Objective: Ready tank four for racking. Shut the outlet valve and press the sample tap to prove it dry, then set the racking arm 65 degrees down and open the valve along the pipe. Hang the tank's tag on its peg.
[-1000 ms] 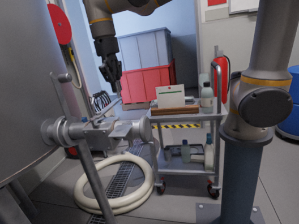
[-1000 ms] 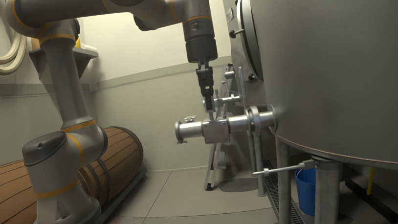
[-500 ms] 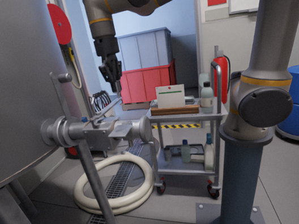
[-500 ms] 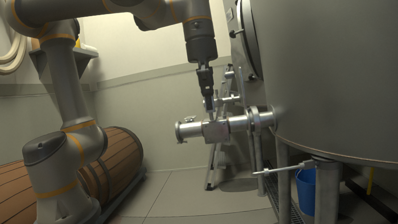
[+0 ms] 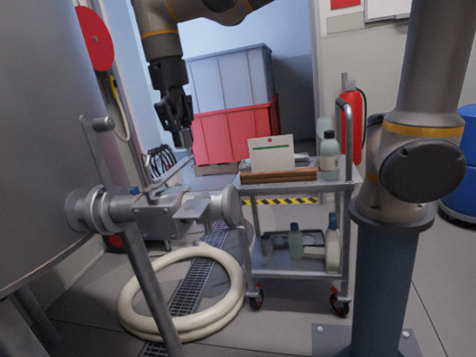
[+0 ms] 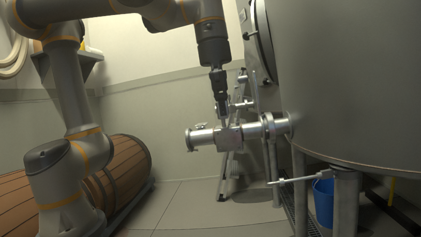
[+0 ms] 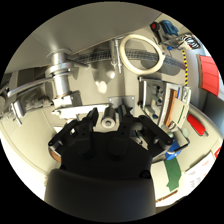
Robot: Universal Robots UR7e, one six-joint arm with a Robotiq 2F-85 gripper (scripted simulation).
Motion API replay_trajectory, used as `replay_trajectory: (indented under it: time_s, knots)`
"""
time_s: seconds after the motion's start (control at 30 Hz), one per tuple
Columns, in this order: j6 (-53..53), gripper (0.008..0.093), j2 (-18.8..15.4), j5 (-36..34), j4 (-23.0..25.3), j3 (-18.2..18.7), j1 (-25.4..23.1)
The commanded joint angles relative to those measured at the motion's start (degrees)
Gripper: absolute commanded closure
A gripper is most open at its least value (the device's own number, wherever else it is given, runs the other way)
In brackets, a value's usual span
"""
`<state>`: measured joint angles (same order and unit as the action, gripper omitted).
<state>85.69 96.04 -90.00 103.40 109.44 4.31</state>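
Note:
The tip of the outlet valve's handle (image 5: 173, 170) is partly hidden by my fingers; its round end (image 7: 108, 119) sits between them in the wrist camera. The handle runs crosswise from the square valve body (image 6: 228, 139) on the outlet pipe (image 6: 203, 137) of the steel tank (image 6: 347, 79). The long racking arm lever (image 5: 97, 148) rises beside the tank flange. The white tag (image 5: 271, 153) with a green stripe leans on a wooden block on the trolley. My gripper (image 7: 107, 116) hangs straight down over the handle's end, and it is open, holding nothing.
A steel trolley (image 5: 297, 216) with bottles stands right of the pipe. A coiled cream hose (image 5: 180, 288) lies on the floor grate below. Red and grey crates (image 5: 232, 108) sit behind, a barrel (image 6: 117, 174) lies by my base, and a blue bucket (image 6: 323, 200) is under the tank.

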Motion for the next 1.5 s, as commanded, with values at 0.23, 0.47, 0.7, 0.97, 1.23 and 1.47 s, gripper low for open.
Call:
replay_trajectory:
  time_s: [0.23,0.47,0.7,0.97,1.23,1.47]
  knots:
    - [0.00,0.0494,0.05,0.00,-0.06,-0.09,0.00]
    - [0.00,0.0494,0.27,0.00,-1.11,-0.94,0.00]
    - [0.00,0.0494,0.74,0.00,-3.71,-3.10,0.00]
    - [0.00,0.0494,1.26,0.00,-8.08,-6.93,0.00]
    - [0.00,0.0494,1.47,0.00,-12.66,-11.28,0.00]
    - [0.00,0.0494,1.42,0.00,-15.76,-14.40,0.00]
